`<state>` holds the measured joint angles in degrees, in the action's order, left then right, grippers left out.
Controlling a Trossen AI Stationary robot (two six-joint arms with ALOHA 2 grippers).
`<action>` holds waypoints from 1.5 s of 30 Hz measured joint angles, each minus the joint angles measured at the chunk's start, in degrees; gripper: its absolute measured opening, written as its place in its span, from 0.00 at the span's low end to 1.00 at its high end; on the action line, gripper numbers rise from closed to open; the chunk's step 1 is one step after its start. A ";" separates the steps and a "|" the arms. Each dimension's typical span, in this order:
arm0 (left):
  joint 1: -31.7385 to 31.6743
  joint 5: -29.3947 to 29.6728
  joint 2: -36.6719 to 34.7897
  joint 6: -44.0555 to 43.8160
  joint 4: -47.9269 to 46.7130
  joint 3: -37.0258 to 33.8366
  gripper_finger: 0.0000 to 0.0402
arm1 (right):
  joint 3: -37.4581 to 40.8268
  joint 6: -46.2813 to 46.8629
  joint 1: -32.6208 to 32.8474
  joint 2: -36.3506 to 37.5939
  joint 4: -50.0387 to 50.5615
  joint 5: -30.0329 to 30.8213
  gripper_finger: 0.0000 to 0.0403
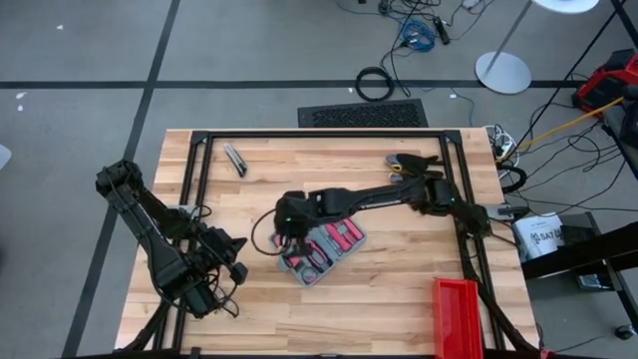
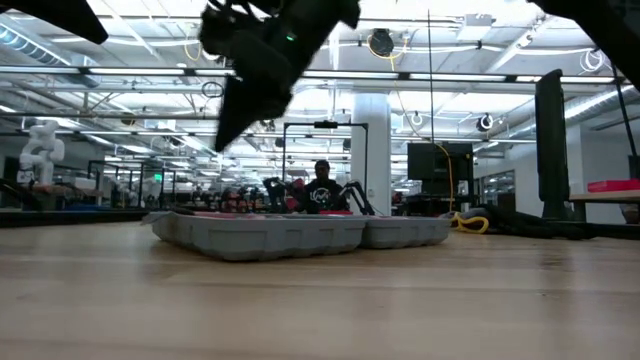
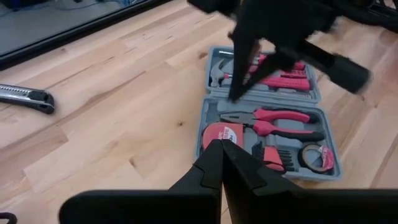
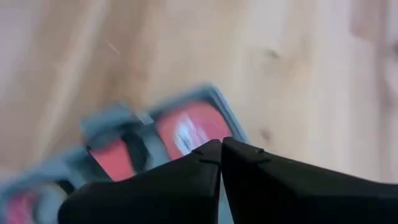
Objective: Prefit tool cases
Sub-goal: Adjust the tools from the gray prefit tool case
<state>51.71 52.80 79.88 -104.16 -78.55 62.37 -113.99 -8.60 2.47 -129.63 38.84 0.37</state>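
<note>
The tool case (image 1: 324, 249) lies open and flat on the wooden table's middle. Its grey tray (image 3: 267, 124) holds red-handled pliers, a red tape measure and other tools. In the low view the tool case (image 2: 300, 232) rests on its underside. My right gripper (image 3: 236, 93) is shut on nothing and hangs over the case's left end, pointing steeply down, its tip (image 2: 222, 145) well clear of the case. In its own view the right gripper (image 4: 221, 149) looks down on the tape measure (image 4: 186, 134). My left gripper (image 3: 222, 163) is shut on nothing and waits left of the case, about midway between the table's front and back.
A utility knife (image 1: 235, 160) lies at the far left of the table. A small tool with a yellow and black grip (image 1: 404, 162) lies at the far right. A red bin (image 1: 457, 314) stands at the near right corner. Black frame rails (image 1: 319, 135) border the table.
</note>
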 joint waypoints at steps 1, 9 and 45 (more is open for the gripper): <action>0.01 0.01 -0.02 0.00 0.10 0.00 0.02 | 0.01 -0.43 -0.24 0.75 2.48 1.78 0.00; -0.01 -0.15 0.65 0.07 1.12 0.03 0.02 | 12.10 4.75 -7.31 7.61 21.26 11.83 0.00; -21.60 -32.42 24.19 16.03 20.06 -0.02 0.02 | 65.72 21.72 -9.54 32.97 -26.62 -1.49 0.00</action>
<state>30.12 20.37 104.07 -88.13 -58.49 62.35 -48.27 13.12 -7.07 -96.66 12.22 -1.12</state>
